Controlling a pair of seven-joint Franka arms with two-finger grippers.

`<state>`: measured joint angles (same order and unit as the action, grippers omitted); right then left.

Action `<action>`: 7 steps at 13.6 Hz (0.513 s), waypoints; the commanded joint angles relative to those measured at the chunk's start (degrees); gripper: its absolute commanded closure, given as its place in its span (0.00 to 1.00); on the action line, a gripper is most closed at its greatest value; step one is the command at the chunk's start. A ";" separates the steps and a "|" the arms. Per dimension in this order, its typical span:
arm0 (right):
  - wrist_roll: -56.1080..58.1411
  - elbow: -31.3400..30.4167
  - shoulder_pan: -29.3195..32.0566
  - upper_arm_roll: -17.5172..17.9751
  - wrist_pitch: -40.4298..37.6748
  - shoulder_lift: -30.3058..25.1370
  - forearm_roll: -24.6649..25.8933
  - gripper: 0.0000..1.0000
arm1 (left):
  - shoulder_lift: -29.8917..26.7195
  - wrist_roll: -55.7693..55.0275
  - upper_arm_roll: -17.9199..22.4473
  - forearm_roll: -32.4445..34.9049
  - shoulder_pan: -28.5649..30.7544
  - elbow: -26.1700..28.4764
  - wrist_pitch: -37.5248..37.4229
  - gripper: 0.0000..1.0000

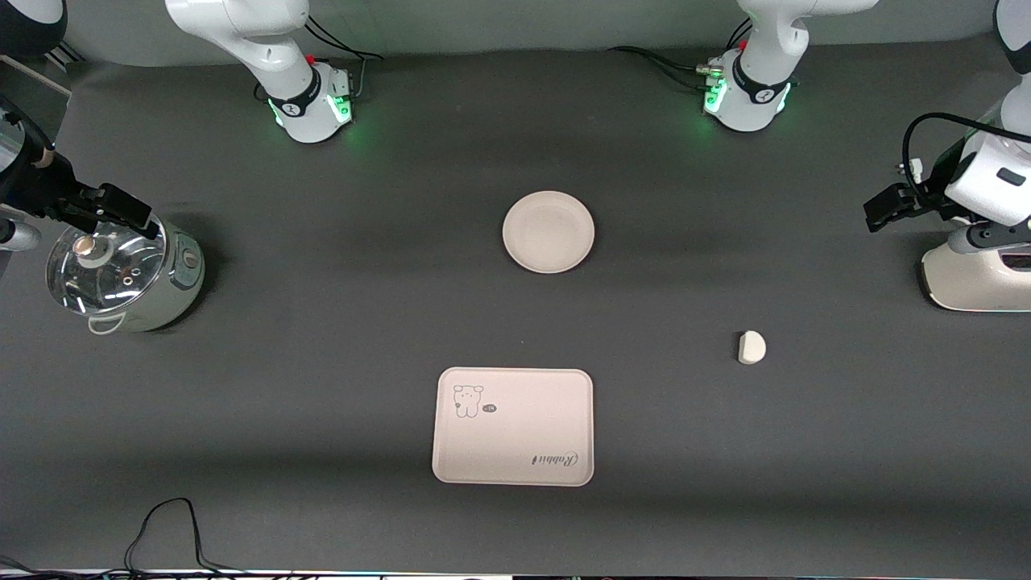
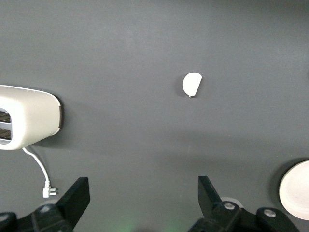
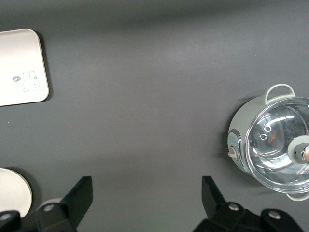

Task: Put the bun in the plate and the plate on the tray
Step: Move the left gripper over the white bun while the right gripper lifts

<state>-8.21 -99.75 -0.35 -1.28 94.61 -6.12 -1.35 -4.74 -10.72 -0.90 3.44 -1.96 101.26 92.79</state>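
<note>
the small white half-round bun (image 1: pixel 751 347) lies alone on the dark table, at four o'clock from the round cream plate (image 1: pixel 548 231). the flat cream tray with the rabbit drawing (image 1: pixel 514 426) sits at six o'clock from the plate. the left gripper (image 2: pixel 140 200) waits high over the table by the white toaster (image 2: pixel 26 117), fingers spread, holding nothing. the right gripper (image 3: pixel 145 203) hangs by the glass-lidded pot (image 3: pixel 273 145), fingers spread too.

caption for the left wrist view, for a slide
Open left gripper above the table, bun lying untouched, toaster at frame edge.

the table (image 1: pixel 338 322) was covered in a dark grey mat; the plate (image 1: pixel 548 231) lay on it mid-table, nearest the robot bases; the tray (image 1: pixel 514 426) lay flat nearer the front camera, well apart from the plate; the bun (image 1: pixel 751 347) sat alone toward the left arm's end; a glass-lidded pot (image 1: pixel 121 278) stood at the right arm's end; a white toaster (image 1: pixel 979 278) stood at the left arm's end.
</note>
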 commanded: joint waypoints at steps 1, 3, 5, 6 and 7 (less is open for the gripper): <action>-0.93 -0.97 0.18 0.40 2.67 -0.39 0.74 0.00 | -0.35 1.58 -0.42 -1.50 0.90 -1.15 -2.52 0.00; -1.11 -1.50 -0.08 0.40 3.83 -0.48 0.21 0.00 | -0.18 1.76 0.11 -2.91 1.08 -1.42 -2.79 0.00; -1.37 -1.59 0.44 0.40 4.18 -1.35 0.12 0.00 | -0.27 1.93 0.37 -2.74 0.99 -1.59 -3.57 0.00; -2.07 -1.59 0.53 0.40 4.10 -1.53 0.12 0.00 | -0.01 2.98 0.37 -2.74 0.73 -1.59 -3.75 0.00; -2.16 -1.59 0.53 0.40 4.10 -1.53 0.12 0.00 | 1.48 5.77 0.37 -2.56 0.90 -2.38 -3.76 0.00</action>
<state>-8.80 -100.29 -0.18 -1.18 97.96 -6.16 -1.36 -4.66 -8.70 -0.53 1.37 -1.27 100.57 90.45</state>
